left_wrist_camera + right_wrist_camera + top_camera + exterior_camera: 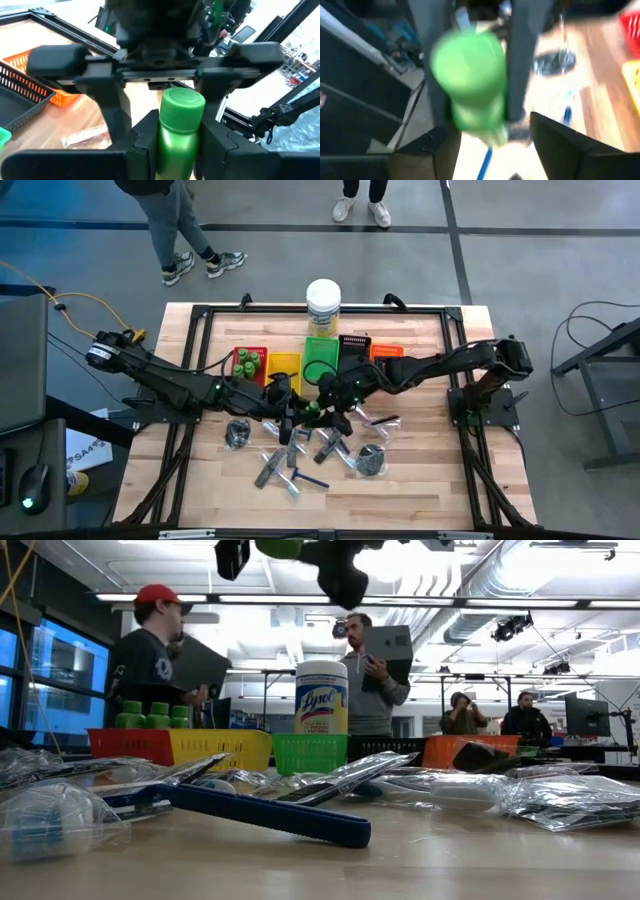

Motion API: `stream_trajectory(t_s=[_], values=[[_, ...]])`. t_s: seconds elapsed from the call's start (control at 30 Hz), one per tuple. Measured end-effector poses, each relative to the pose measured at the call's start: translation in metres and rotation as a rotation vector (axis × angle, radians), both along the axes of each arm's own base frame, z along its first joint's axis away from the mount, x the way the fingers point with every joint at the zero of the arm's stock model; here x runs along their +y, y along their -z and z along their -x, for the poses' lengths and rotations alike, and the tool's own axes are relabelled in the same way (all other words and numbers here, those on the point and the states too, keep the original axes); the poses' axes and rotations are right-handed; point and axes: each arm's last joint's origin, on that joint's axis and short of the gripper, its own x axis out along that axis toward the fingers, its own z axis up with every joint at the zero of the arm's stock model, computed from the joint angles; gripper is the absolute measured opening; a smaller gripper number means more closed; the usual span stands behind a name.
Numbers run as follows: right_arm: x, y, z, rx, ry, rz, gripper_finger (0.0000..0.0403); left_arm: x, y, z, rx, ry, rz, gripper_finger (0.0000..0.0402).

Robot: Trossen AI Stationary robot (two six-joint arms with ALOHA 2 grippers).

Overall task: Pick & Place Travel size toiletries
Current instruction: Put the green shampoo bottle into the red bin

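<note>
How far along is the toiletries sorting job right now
Early on. Done: a few green bottles stand in the red tray. In hand: the left gripper is shut on a green bottle above the middle of the table, with the right gripper right at it, apparently mid handover. Left: the razors, the packets and the dark bundles lie loose on the table.

High cam straight down over whole bench (200, 480); low cam level at bench height; both wrist cams close on green pot (179, 127).
</note>
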Motion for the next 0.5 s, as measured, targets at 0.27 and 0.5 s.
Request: stream_trajectory(t_s=[0.27, 0.5], values=[[-0.011, 0.008, 0.013, 0.172, 0.005, 0.001, 0.0247, 0.001, 0.004, 0.002, 0.051, -0.015, -0.015, 0.009], [-0.017, -0.008, 0.038, 0.236, 0.115, 0.123, 0.0244, 0.012, 0.004, 0.021, 0.157, -0.203, -0.076, 0.009]])
